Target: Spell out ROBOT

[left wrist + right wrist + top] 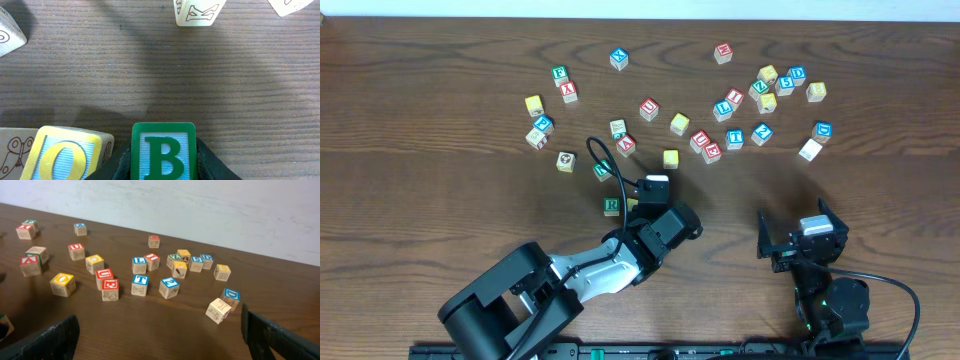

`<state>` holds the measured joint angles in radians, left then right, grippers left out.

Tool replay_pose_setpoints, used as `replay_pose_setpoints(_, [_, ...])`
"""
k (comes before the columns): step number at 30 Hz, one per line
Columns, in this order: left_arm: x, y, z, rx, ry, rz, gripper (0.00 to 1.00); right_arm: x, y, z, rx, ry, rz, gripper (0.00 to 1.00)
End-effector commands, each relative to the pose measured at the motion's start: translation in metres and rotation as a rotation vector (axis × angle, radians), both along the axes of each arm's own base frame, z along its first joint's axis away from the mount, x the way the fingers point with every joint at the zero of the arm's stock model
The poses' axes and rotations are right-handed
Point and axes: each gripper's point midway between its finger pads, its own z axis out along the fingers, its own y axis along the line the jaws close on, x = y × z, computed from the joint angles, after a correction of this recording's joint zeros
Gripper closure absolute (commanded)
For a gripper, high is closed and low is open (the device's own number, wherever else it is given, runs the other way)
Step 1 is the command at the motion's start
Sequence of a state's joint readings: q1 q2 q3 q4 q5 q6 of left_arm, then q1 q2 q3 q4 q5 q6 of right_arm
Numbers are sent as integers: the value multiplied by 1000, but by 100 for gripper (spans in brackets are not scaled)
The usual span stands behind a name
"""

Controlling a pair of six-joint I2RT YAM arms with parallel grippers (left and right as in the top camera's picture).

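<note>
Green B block (163,150) sits in the opening left gripper (164,161), just beside the yellow O block (65,157).

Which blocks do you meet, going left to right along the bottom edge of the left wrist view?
A block with a butterfly drawing → yellow O block → green B block, which sits in the left gripper.

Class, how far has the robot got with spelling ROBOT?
Done: the R block and one O block are set down. In hand: the left gripper is releasing the B block beside that O. Left: a second O block and the T block, among the loose ones.
</note>
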<state>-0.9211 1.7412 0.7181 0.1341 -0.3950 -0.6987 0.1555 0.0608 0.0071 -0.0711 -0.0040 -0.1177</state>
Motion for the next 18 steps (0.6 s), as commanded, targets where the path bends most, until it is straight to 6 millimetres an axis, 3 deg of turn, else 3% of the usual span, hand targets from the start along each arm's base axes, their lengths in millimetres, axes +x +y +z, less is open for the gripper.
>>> replay_pose_setpoints(1, [-2, 4, -7, 34, 3, -4, 65, 0, -2, -1, -11, 2, -5, 1])
replay_pose_setpoints(11, [-1, 4, -6, 30, 1, -4, 52, 0, -2, -1, -11, 2, -5, 1])
replay_pose_setpoints(18, [0, 2, -4, 21, -7, -5, 51, 0, -2, -1, -11, 2, -5, 1])
